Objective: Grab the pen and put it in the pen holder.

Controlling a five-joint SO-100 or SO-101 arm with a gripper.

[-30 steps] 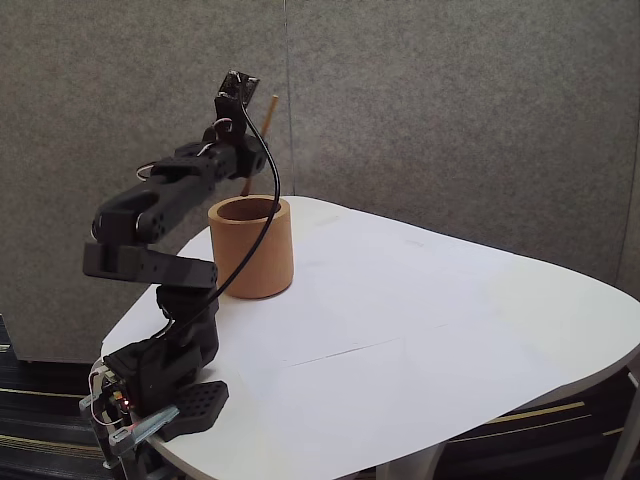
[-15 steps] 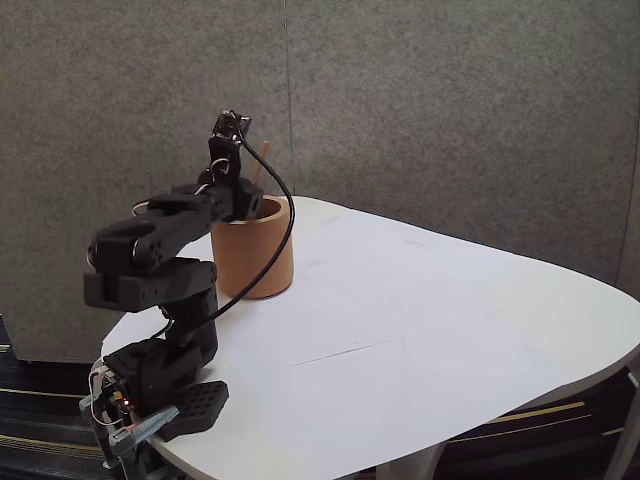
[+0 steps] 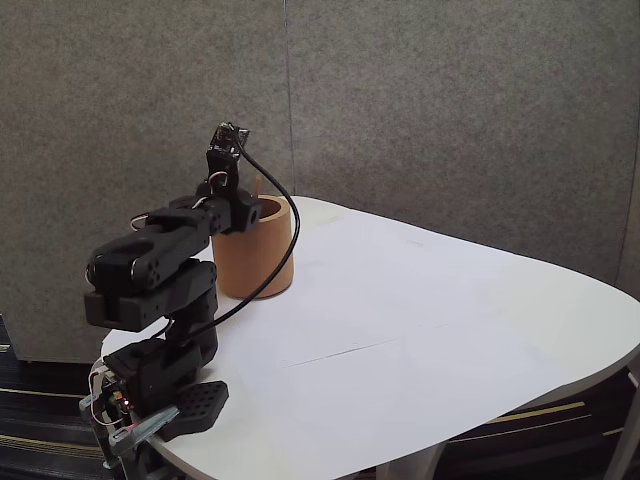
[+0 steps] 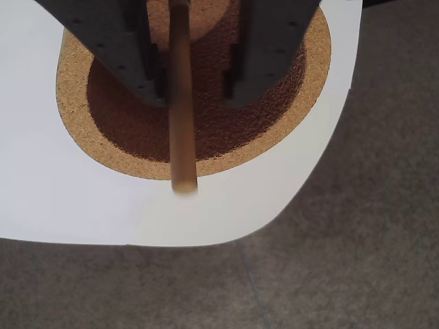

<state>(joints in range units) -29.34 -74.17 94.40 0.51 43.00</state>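
The tan pen holder stands at the table's back left in the fixed view. My gripper reaches down over its mouth. A short top end of the pen pokes up above the rim behind the gripper. In the wrist view the pen stands inside the pen holder, its blurred end pointing at the camera. My gripper is open: the pen lies against the left finger and a gap separates it from the right finger.
The white table stretches bare to the right of the cup. In the wrist view the table's edge runs close behind the cup, with grey wall beyond. A grey partition wall stands behind. A black cable arcs from the wrist past the cup.
The gripper came down from above the cup to its mouth. The pen dropped further than the gripper, and little of it now shows above the rim.
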